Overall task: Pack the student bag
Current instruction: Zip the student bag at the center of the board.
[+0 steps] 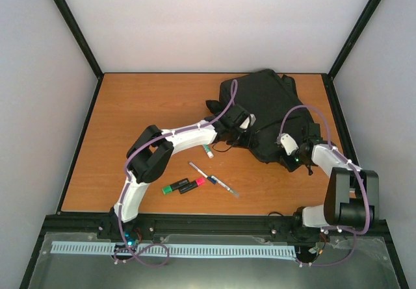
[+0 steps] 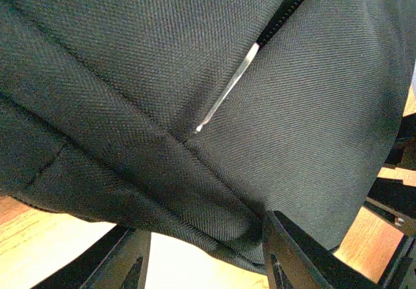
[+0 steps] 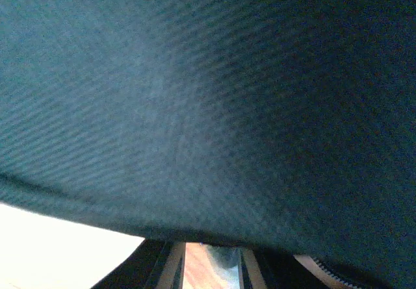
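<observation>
Black woven fabric is the first thing I notice: the student bag (image 1: 266, 104) lies flat on the far right part of the wooden tabletop (image 1: 143, 107), close to the back edge. It is by far the largest thing here.

Both arms reach to it. The left pincer (image 2: 205, 237) is at the bag's left edge. In the left wrist view its two dark fingers (image 2: 292, 256) stand apart, with pale tabletop visible between them. The bag's lower seam lies across their tips, and I cannot tell whether they pinch the cloth. Higher on the same cloth a zip (image 2: 286, 16) runs upward, and a thin silver zip pull (image 2: 227, 87) hangs down from it.

The right pincer (image 1: 288, 147) is at the bag's near right corner. Its wrist camera is so close that blurred dark fabric fills almost the whole view. Only the bases of the fingers show at the bottom, so I cannot tell if this pincer is apart or together.

Nearer to the arm bases, apart from the bag, some writing things lie on the wood. A small white tube with a green end (image 1: 208, 150) is just beside the left forearm. Two thin pens (image 1: 201, 172) lie in one slanted line. A green marker (image 1: 172, 187) and a pink marker (image 1: 194, 184) lie side by side.
</observation>
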### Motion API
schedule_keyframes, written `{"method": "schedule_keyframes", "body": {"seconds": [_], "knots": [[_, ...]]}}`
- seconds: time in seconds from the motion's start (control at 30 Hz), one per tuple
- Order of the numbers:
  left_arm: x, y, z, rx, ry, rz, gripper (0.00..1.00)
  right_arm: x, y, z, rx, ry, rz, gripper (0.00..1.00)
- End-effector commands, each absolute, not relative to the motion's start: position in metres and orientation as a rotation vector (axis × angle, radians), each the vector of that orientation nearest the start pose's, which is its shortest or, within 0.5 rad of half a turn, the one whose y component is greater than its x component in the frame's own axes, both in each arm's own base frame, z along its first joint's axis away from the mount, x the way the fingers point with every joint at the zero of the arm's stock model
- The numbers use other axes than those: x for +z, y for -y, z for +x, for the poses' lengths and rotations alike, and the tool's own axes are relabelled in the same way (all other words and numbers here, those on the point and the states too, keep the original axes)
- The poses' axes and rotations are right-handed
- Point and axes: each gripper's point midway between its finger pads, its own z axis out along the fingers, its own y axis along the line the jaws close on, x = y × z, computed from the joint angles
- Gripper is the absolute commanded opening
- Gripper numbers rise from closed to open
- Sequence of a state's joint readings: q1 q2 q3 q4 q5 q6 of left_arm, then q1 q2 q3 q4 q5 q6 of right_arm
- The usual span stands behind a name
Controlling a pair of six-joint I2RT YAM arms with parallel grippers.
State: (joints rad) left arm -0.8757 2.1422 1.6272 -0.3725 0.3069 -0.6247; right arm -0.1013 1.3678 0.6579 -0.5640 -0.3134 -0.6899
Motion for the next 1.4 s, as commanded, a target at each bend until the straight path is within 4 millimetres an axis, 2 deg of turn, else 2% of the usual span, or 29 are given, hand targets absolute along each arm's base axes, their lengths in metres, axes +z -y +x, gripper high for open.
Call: {"method": "schedule_keyframes", "body": {"seconds": [0.0,0.2,0.43,0.53,0.63,0.73,0.8,1.0,1.2,1.37], "knots": [[0.104,0.471,0.314,-1.011,-2.585,0.508,0.50,0.037,-0.026,0.289,0.239,-2.544,-0.842,0.20],[0.107,0.466,0.315,-0.990,-2.583,0.493,0.51,0.040,-0.029,0.274,0.260,-2.560,-0.872,0.04],[0.118,0.453,0.306,-0.962,-2.496,0.554,0.52,0.052,-0.024,0.250,0.234,-2.612,-0.951,0.03],[0.128,0.448,0.295,-0.885,-2.354,0.704,0.57,0.053,-0.021,0.243,0.223,-2.645,-0.988,0.03],[0.139,0.454,0.275,-0.737,-2.120,0.930,0.59,0.058,-0.022,0.241,0.241,-2.651,-1.006,0.03],[0.131,0.462,0.255,-0.527,-1.915,1.137,0.60,0.061,-0.025,0.243,0.268,-2.650,-1.002,0.03],[0.129,0.470,0.250,-0.422,-1.805,1.215,0.60,0.063,-0.026,0.245,0.280,-2.652,-0.996,0.03],[0.142,0.489,0.252,-0.394,-1.648,1.257,0.59,0.065,-0.026,0.245,0.294,-2.660,-0.999,0.03],[0.140,0.498,0.268,-0.260,-1.588,1.268,0.60,0.068,-0.029,0.242,0.324,-2.660,-1.000,0.03],[0.133,0.508,0.273,-0.208,-1.540,1.330,0.58,0.068,-0.033,0.241,0.362,-2.665,-0.983,0.03]]}}
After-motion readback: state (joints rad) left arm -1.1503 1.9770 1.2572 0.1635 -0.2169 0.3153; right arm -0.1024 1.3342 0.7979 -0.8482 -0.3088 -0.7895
